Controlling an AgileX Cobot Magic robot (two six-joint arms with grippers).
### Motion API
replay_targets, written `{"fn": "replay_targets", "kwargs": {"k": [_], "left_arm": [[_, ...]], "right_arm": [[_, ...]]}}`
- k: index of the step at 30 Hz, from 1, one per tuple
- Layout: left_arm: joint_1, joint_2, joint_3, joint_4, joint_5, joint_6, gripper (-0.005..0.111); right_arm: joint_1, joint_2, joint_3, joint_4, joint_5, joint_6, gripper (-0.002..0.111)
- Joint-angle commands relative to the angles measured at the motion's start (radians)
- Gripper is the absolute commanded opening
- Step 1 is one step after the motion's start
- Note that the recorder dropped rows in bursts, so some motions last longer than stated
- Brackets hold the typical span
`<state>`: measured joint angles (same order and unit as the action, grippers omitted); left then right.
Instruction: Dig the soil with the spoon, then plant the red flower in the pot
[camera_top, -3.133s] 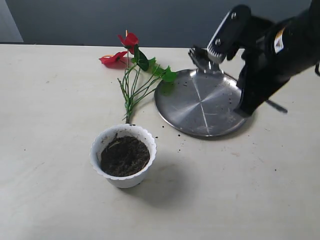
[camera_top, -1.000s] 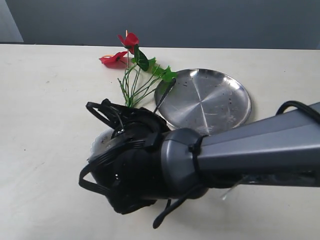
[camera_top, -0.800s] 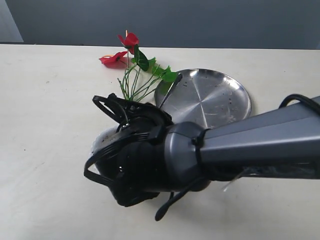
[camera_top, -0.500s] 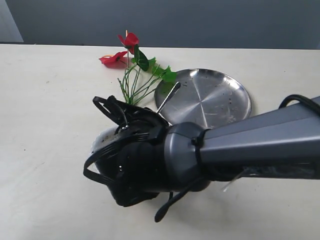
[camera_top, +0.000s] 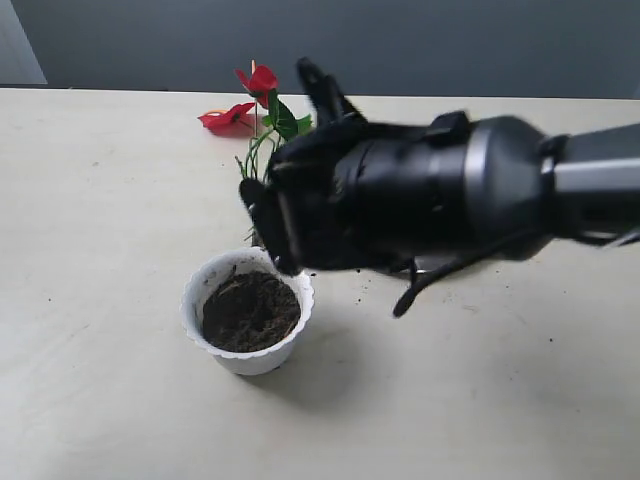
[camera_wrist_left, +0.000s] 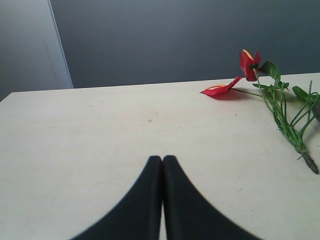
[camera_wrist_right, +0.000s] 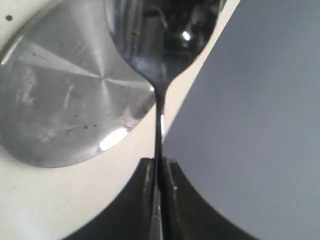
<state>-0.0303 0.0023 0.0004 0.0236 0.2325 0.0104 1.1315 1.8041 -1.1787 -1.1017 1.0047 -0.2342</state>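
The white scalloped pot (camera_top: 204, 286) stands near the front of the table, filled with dark soil (camera_top: 249, 312). Behind it lies the red flower (camera_top: 257, 79), stems pointing toward the pot; the left wrist view also shows the flower (camera_wrist_left: 248, 61). My right gripper (camera_wrist_right: 158, 161) is shut on the thin handle of the silver spoon (camera_wrist_right: 165, 35), whose bowl hangs above the steel plate (camera_wrist_right: 65, 100). My right arm (camera_top: 420, 200) fills the middle of the exterior view, just behind and above the pot, and hides the spoon there. My left gripper (camera_wrist_left: 162, 159) is shut and empty, held well above the table.
The round steel plate is almost wholly hidden behind my right arm in the exterior view. A few soil crumbs (camera_top: 360, 296) lie on the table to the right of the pot. A grey wall (camera_top: 450, 40) runs along the table's far edge.
My right arm has lifted off the pot and swung back toward the plate, so the pot and soil show again. The spoon stays in its grip.
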Motion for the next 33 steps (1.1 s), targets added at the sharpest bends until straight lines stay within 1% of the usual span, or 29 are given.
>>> {"fn": "replay_targets", "kwargs": {"k": [1, 6, 9, 12, 16, 21, 25, 33], "left_arm": [[-0.002, -0.002, 0.0, 0.0, 0.0, -0.001, 0.0], [-0.002, -0.002, 0.0, 0.0, 0.0, -0.001, 0.0], [-0.002, -0.002, 0.0, 0.0, 0.0, -0.001, 0.0], [-0.002, -0.002, 0.0, 0.0, 0.0, -0.001, 0.0], [-0.002, -0.002, 0.0, 0.0, 0.0, -0.001, 0.0], [-0.002, -0.002, 0.0, 0.0, 0.0, -0.001, 0.0], [-0.002, -0.002, 0.0, 0.0, 0.0, -0.001, 0.0], [-0.002, -0.002, 0.0, 0.0, 0.0, -0.001, 0.0]], "right_arm": [[-0.145, -0.054, -0.003, 0.219, -0.102, 0.139, 0.0], [-0.345, -0.049, -0.003, 0.558, -0.279, 0.126, 0.0], [-0.425, -0.025, -0.003, 0.648, -0.353, 0.073, 0.0], [-0.474, 0.009, -0.007, 0.66, -0.418, 0.047, 0.0], [-0.513, 0.092, -0.066, 0.66, -0.451, 0.047, 0.0], [-0.516, 0.206, -0.183, 0.641, -0.463, 0.047, 0.0], [-0.516, 0.302, -0.27, 0.631, -0.406, 0.047, 0.0], [-0.516, 0.444, -0.386, 0.629, -0.33, 0.05, 0.0]]}}
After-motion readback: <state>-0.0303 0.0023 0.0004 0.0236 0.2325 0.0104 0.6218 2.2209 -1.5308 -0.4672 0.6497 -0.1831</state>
